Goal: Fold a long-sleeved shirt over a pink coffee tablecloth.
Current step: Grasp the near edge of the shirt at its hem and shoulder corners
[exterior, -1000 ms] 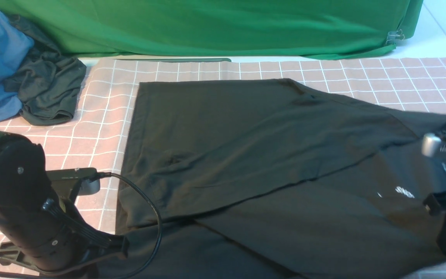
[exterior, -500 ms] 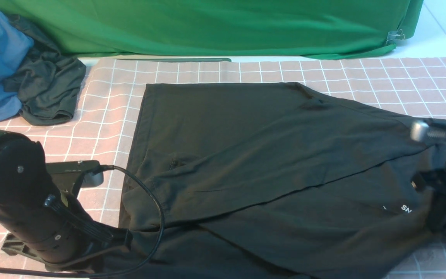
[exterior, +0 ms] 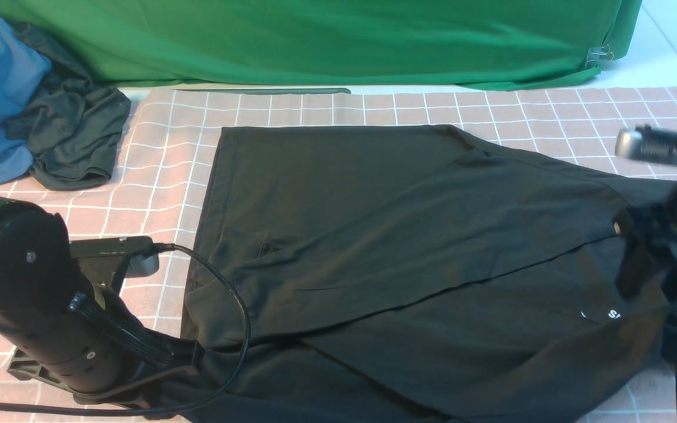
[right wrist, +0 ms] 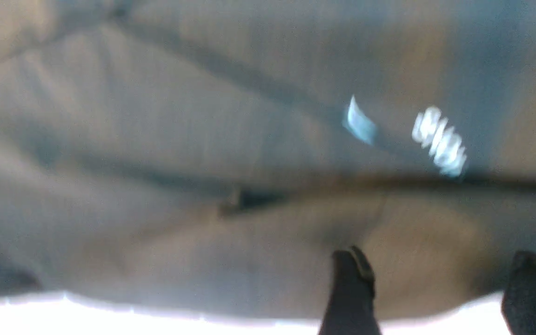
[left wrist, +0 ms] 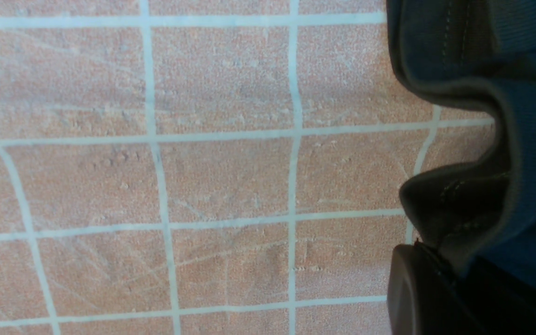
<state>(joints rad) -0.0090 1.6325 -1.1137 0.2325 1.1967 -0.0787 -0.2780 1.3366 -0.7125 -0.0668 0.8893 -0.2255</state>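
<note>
Pink coffee tablecloth point(exterior: 550, 111): long-sleeved shirt point(exterior: 374, 235) spread beneath right hand point(right wrist: 440, 265), fingers apart.

Right tool point(right wrist: 440, 293) now wide (off shirt point(exterior: 374, 235))

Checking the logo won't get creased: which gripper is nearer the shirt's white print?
Right. The right gripper hangs open close by the white print; the left gripper is across the long-sleeved shirt, shut on its hem at the near left corner.
</note>
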